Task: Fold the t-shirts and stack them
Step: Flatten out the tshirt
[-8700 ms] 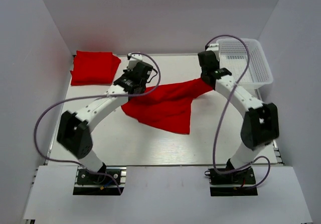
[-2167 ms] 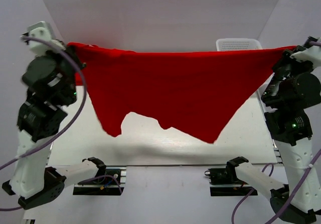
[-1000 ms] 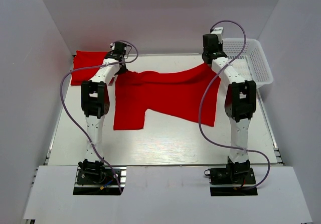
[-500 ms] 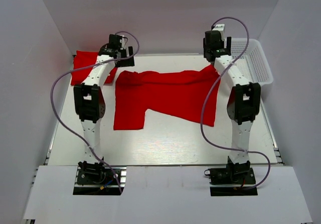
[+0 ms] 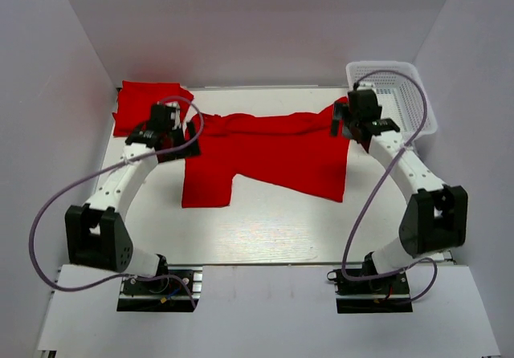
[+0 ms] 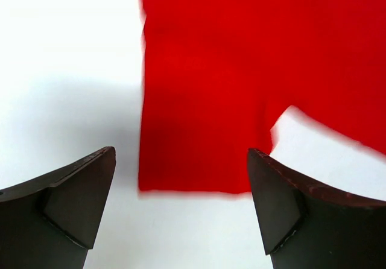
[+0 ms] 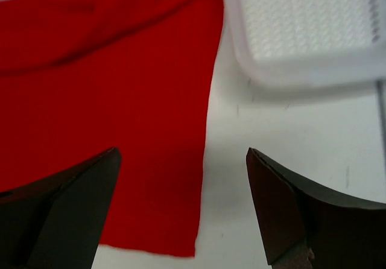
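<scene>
t-shirt (image 5: 273,153) lies flat; my left fingers (image 6: 66,208) and right fingers (image 7: 289,208) stand wide, empty. next i pinch an edge (to fold).

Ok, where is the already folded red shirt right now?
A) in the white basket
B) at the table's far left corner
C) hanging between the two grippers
B: the folded shirt lies at the far left corner of the table; the basket holds no red cloth.
</scene>
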